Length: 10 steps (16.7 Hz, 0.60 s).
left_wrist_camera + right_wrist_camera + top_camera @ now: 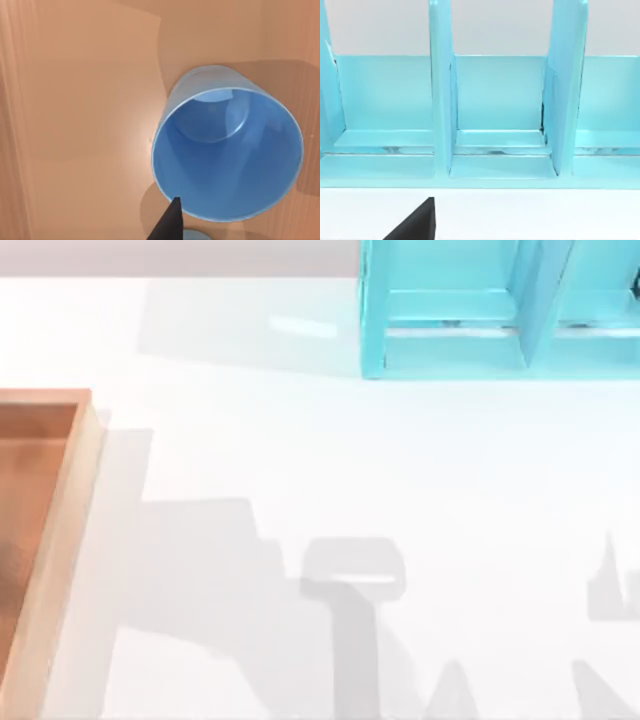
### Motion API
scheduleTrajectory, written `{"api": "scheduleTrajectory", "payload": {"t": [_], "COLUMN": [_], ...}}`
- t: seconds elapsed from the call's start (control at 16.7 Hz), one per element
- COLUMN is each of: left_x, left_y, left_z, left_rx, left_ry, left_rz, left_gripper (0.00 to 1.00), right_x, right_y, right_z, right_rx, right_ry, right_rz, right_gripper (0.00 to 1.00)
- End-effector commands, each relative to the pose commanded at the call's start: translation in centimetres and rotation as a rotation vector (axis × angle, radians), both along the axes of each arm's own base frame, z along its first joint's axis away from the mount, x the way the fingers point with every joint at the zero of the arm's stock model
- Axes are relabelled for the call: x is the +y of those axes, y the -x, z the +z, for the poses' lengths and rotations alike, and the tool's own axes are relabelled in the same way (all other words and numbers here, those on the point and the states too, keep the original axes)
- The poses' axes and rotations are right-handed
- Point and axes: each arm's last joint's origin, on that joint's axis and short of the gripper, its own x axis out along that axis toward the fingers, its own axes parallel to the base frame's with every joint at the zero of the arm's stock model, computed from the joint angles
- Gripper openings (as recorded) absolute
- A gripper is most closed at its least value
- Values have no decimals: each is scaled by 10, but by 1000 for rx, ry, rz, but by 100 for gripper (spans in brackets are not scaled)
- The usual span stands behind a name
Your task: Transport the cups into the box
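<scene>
A white table (330,470) is seen from above, with a light-blue shelf frame (470,310) set at its far side, right of centre, and the box (60,530) lying at the left edge, its tan rim raised round an orange-brown floor. In the right wrist view the shelf frame (485,125) is faced across a strip of white table, its upright dividers marking off open compartments, and a dark fingertip (415,225) of the right gripper is caught at the picture's edge; whether that gripper is apart or together cannot be told. In the left wrist view a blue cup (227,155) is seen from above its open mouth, over the orange-brown floor of the box (75,125). A dark fingertip (170,222) of the left gripper is seen at the cup's rim; whether the cup is clamped cannot be told.
</scene>
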Motion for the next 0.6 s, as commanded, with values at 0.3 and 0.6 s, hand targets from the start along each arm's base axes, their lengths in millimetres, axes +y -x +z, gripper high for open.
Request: {"api": "scheduleTrajectory", "payload": {"t": [0.3,0.6], "left_x": [0,-1], "left_y": [0,0], "left_z": [0,0], "left_rx": [0,-1], "left_ry": [0,0], "left_rz": [0,-2], "left_gripper": [100,100], "right_x": [0,0], "right_y": [0,0], "right_z": [0,0], "right_rx": [0,0], "right_ry": [0,0], "right_rz": [0,0], "right_gripper": [100,100]}}
